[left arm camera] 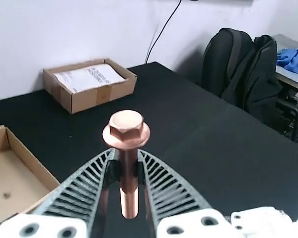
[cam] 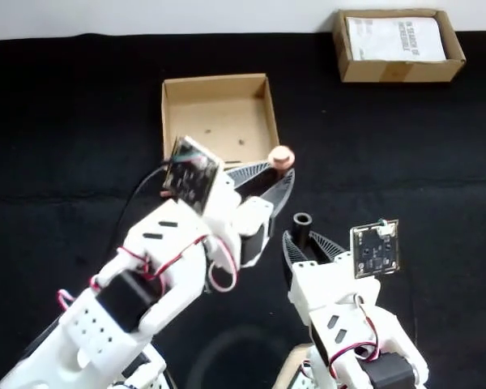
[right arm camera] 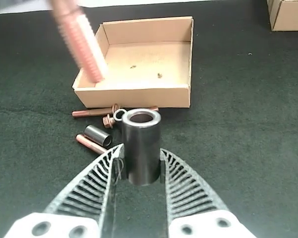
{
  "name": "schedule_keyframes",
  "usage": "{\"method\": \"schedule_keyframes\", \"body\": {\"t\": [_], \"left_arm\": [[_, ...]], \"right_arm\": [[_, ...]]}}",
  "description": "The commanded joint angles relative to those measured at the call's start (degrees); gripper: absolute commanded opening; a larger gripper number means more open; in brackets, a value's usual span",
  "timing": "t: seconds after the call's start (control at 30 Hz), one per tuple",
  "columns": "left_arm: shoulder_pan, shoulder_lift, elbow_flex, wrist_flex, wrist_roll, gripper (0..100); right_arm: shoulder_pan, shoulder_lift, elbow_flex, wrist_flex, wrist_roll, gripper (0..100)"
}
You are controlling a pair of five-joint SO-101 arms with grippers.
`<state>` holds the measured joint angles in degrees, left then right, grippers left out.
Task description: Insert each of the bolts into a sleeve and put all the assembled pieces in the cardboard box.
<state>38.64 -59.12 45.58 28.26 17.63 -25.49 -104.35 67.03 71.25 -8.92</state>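
Left gripper [left arm camera: 125, 156]: closed narrowly on a bolt [left arm camera: 125, 130], pinching the shank. The hex head stands just above the fingertips and the threaded end points down below them.
Right gripper [right arm camera: 140, 151]: closed on a dark sleeve [right arm camera: 140, 130], held upright with its open mouth facing up and clear of the fingers.
Bolt against sleeve: in the high view the bolt head sits ahead of the right gripper and a little to its left, apart from the sleeve. The two are not lined up yet.
Cardboard box [cam: 215, 81]: open, straight ahead of both grippers, just beyond the left fingertips. I see no assembled piece inside.
Loose parts: at least three more bolts [right arm camera: 92, 113] and another sleeve [right arm camera: 98, 135] lie on the black table [cam: 405, 162] between the right gripper and the box.
Second box [cam: 397, 71]: far ahead and to the right, holding a printed sheet.
Step in hand: mating this bolt with this sleeve, as I judge it.
Doing it well: keep the sleeve steady and upright. Carry the bolt upright until the threaded end is over the mouth. Bring the shank onto the bore's line before closing the gap, and feed it in slowly.
Watch for: the shank is pinched near its middle, so the left fingers may meet the sleeve's rim before the head seats. A tilted entry could jam or twist the sleeve in its grip.
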Motion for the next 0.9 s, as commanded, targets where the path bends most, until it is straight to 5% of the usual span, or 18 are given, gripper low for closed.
{"method": "schedule_keyframes", "body": {"t": [0.0, 0.43, 0.73, 0.87], "left_arm": [[0.66, 3.91, -7.25, -1.41, 4.75, 1], [6.11, 7.43, -11.47, 9.85, 6.77, 1], [5.76, 7.69, -10.15, 9.14, 6.42, 1], [3.38, 7.69, -8.75, 1.76, 6.42, 1]], "right_arm": [[-0.40, 0.57, 0.13, -1.27, -0.35, 0.7], [-0.13, 0.31, 0.13, -1.27, -0.35, 0.7], [-0.13, 0.22, -0.31, -0.75, -0.35, 0.7], [-0.13, 0.22, -0.31, -0.75, -0.35, 0.7]]}}
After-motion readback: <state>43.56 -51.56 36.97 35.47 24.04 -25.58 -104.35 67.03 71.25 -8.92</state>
